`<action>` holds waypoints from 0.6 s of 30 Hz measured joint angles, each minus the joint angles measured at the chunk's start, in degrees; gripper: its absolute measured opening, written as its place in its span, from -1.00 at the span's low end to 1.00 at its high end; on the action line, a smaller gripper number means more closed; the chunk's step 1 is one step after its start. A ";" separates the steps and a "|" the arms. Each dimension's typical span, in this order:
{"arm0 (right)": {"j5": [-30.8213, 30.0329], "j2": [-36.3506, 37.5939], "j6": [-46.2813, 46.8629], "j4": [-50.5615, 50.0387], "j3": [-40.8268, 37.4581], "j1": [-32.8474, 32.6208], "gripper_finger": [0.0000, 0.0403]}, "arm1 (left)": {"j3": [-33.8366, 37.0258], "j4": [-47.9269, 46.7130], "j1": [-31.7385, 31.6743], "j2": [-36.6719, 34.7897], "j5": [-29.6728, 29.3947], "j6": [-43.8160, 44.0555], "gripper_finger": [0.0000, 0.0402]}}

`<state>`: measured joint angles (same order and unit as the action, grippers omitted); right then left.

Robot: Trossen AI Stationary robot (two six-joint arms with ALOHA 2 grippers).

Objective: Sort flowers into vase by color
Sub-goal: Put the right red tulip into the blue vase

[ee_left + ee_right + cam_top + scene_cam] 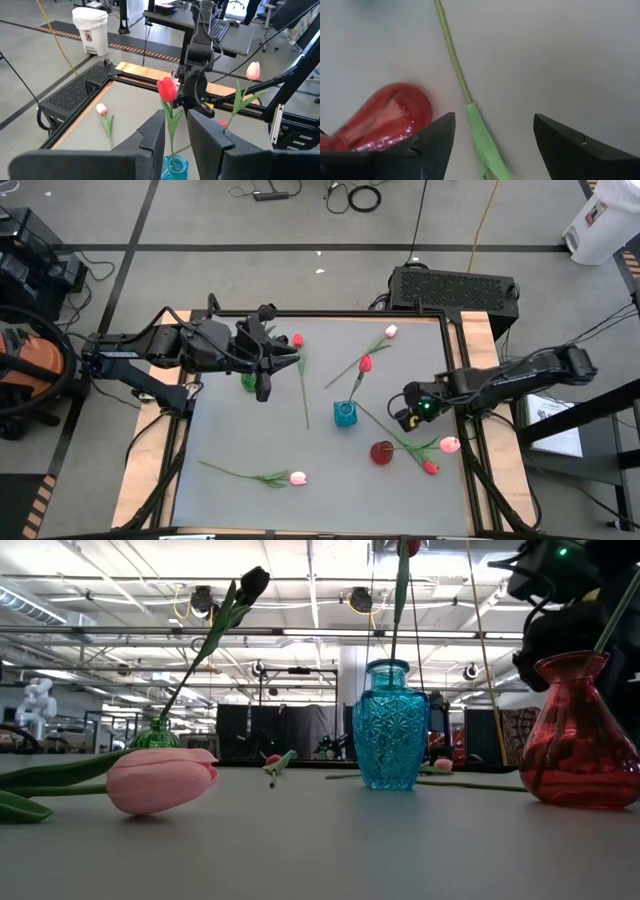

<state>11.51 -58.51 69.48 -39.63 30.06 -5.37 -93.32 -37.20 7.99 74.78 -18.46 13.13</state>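
Right wrist view alone shows the right gripper (492, 145) with jaws wide, a green flower stem (454, 55) lying between them beside the red vase (380, 117). High view shows the left gripper (268, 385) by the green vase (248, 382); its jaws stand partly open, empty.

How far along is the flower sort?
Done: dark tulip in the green vase, red tulip in the blue vase; the red vase holds at least one stem. In hand: nothing; right gripper is open over a loose stem, left gripper beside the green vase. Left: pink tulip and others lying on the table.
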 joint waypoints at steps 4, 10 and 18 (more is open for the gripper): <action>0.94 -3.88 1.59 3.82 0.00 -0.33 0.29 | 0.00 -0.01 0.00 0.00 0.00 -0.02 -0.55; 2.79 -8.39 2.36 7.63 0.02 -3.46 0.29 | 0.00 -0.01 0.00 0.00 0.00 -0.04 -0.55; 3.96 -12.70 4.53 8.64 0.02 -8.35 0.29 | 0.00 -1.29 0.00 0.00 0.00 -0.04 -0.55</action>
<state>15.46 -71.21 74.01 -30.99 30.09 -13.72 -93.32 -38.50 7.99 74.78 -18.46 13.08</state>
